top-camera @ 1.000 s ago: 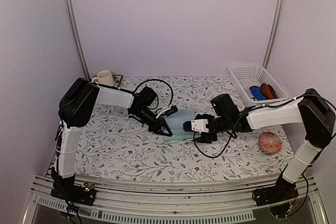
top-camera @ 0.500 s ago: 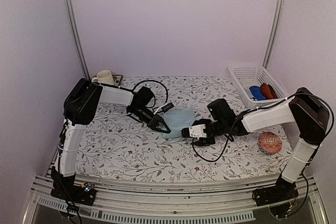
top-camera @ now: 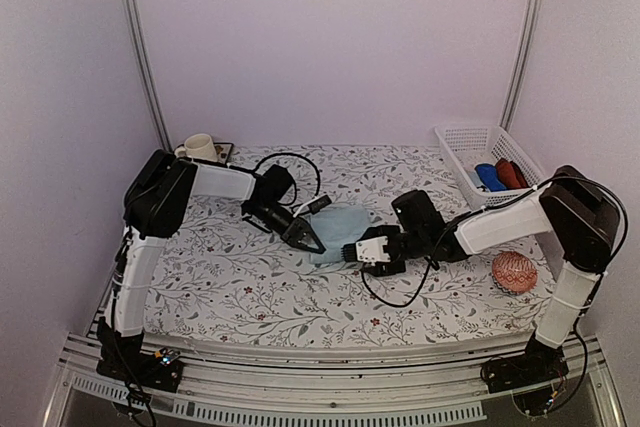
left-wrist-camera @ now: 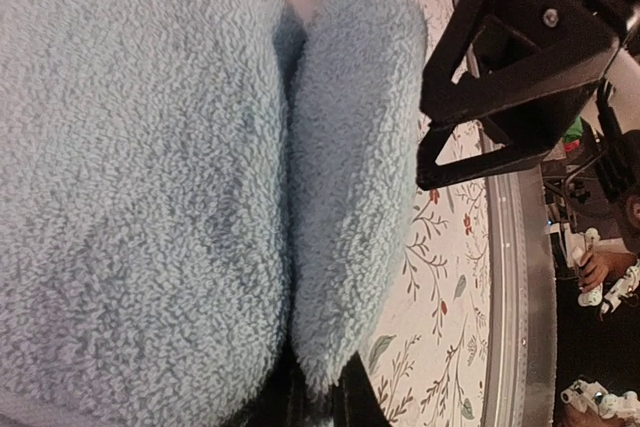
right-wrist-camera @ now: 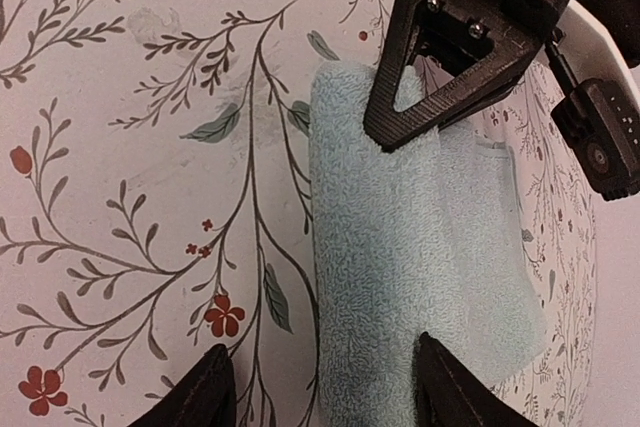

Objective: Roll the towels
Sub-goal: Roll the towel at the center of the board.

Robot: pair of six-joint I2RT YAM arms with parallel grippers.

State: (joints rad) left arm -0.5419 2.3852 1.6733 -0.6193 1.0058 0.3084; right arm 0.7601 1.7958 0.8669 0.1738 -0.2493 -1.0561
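Top view: one pale blue towel lies mid-frame, with one mug, one basket and one patterned ball toward the edges. Left wrist view: the left gripper is clamped on the towel's fold, which may slip free and fall open if tugged. Right wrist view: the right gripper stands open astride the towel's edge at lower frame and could collide with the left one.

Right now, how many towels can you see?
1 for sure: the light blue towel mid-table, pinched by the left tool. A dark red item in the white basket might be another; too small to tell.
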